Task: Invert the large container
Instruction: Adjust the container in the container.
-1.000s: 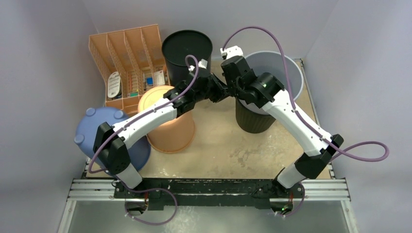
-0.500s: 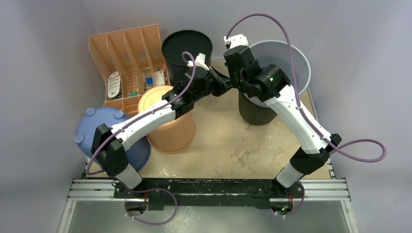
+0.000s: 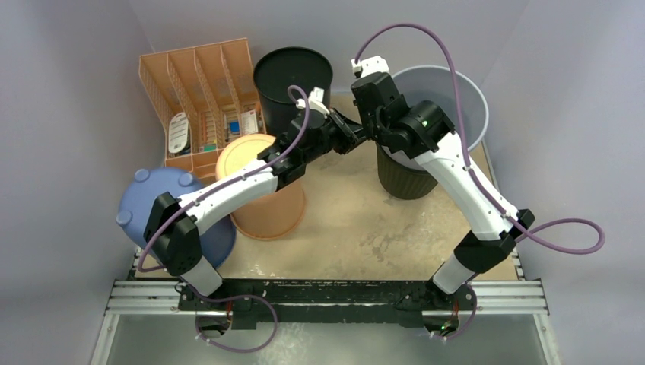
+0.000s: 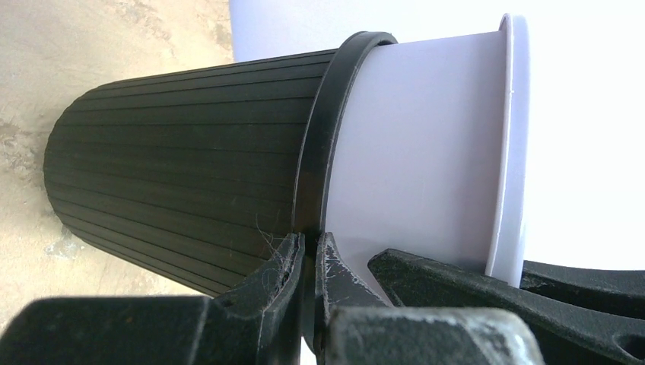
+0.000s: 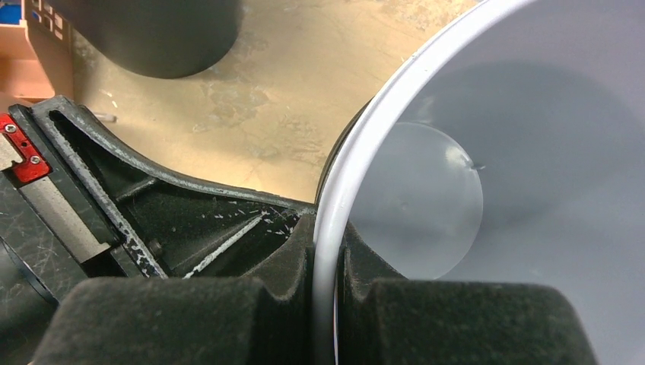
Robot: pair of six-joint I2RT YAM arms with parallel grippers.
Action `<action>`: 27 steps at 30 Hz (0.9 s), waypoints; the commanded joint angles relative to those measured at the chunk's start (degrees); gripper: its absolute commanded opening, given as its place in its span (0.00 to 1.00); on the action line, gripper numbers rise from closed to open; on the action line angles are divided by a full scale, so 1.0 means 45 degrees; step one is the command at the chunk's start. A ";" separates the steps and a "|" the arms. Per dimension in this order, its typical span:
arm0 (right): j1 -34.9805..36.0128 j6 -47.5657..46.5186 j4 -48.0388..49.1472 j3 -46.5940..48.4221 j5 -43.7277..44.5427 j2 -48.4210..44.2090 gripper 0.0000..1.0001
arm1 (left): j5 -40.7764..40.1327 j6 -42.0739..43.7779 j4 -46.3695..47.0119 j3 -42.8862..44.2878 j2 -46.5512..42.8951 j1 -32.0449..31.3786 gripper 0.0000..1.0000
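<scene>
As the right gripper (image 5: 325, 262) pinches its rim, the grey container (image 5: 532, 114) stands upright.

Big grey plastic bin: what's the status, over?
Right gripper shut on rim of pale grey plastic bin. Left gripper shut on rim of black ribbed bin. Grey bin upright, nested in black one.

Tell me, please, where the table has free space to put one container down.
The main bare patch is the middle and near part of the table, between the orange bucket and the ribbed black bin holding the grey container. The back row and left side are crowded: organizer, smooth black bin, blue tub.
</scene>
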 commanded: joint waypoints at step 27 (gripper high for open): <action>0.0797 -0.3123 0.7356 -0.5012 -0.6320 -0.7103 0.00 | 0.1794 0.1795 -0.2084 -0.3754 -0.0678 0.0935 0.17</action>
